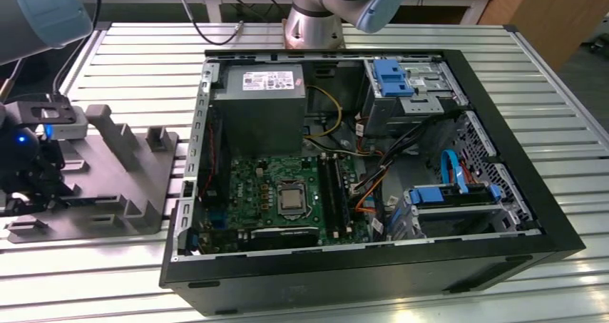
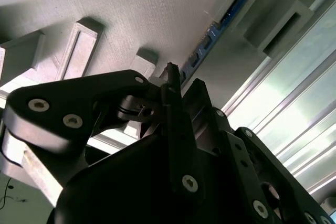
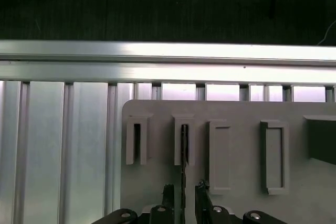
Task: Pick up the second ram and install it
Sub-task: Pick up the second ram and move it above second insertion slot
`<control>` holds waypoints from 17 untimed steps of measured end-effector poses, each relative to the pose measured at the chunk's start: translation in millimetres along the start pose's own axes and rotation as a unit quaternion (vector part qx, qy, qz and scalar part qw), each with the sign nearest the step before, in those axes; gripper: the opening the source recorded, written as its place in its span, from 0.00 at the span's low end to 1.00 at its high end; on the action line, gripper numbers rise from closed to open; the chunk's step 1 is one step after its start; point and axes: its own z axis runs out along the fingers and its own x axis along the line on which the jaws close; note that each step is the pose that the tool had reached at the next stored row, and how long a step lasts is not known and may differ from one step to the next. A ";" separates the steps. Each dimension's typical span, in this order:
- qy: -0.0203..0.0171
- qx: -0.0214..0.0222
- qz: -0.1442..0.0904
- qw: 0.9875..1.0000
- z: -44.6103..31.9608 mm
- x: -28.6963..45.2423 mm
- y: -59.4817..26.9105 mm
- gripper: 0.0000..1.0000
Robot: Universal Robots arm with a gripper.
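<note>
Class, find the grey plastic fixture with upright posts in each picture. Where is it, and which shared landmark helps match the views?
Exterior view: the grey fixture lies at the exterior view's left, beside the open computer case.
Second wrist view: the fixture is seen close and slanted, posts jutting out.
First wrist view: the fixture is seen from above, posts in a row.
Shared landmark: the slatted aluminium table beneath it, in all three.

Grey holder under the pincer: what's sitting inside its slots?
One slot holds the second ram, a thin dark stick on edge, reaching to the pincer. The slot beside it looks empty. The stick's lower edge is hidden inside the holder.
</note>
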 end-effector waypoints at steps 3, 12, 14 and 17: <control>0.000 0.000 0.000 1.000 0.3 -0.6 0.0 0.30; 0.000 0.000 0.000 1.000 0.3 -0.8 0.0 0.28; 0.000 0.000 0.000 1.000 0.3 -0.8 0.0 0.22; 0.000 0.000 0.000 1.000 0.3 -0.8 0.0 0.22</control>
